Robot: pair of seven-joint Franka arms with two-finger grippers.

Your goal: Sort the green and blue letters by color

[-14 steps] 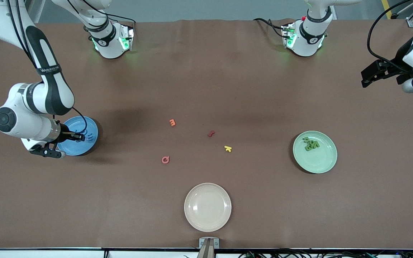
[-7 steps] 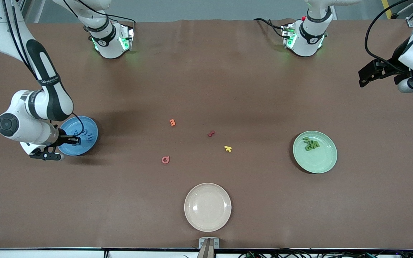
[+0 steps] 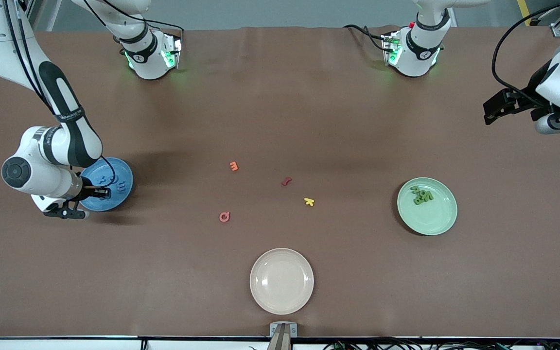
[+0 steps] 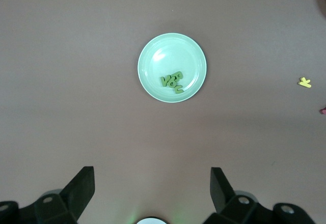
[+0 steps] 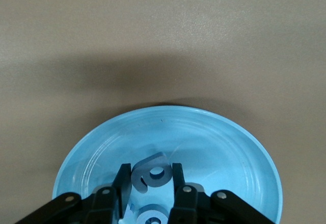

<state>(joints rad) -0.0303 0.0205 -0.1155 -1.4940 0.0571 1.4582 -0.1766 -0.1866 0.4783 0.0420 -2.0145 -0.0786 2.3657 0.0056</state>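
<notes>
At the right arm's end of the table stands a blue plate (image 3: 123,170) with blue letters (image 3: 121,185) on it. My right gripper (image 3: 105,193) is low over this plate. In the right wrist view the gripper (image 5: 148,170) is shut on a tilted blue letter (image 5: 153,175), with the plate's rim (image 5: 102,132) around it and another blue letter (image 5: 150,215) lying just below. A green plate (image 3: 435,218) holds a pile of green letters (image 3: 422,195), which the left wrist view shows from high up (image 4: 173,81). My left gripper (image 3: 488,114) hangs open in the air at the left arm's end, holding nothing (image 4: 153,183).
Loose in the middle of the table lie an orange letter (image 3: 234,166), a dark red letter (image 3: 286,181), a yellow letter (image 3: 309,201) and a pink letter (image 3: 224,217). A cream plate (image 3: 281,281) stands nearest the front camera.
The right arm has come down over the blue plate, still with the letter between its fingers. The left gripper has barely moved.
</notes>
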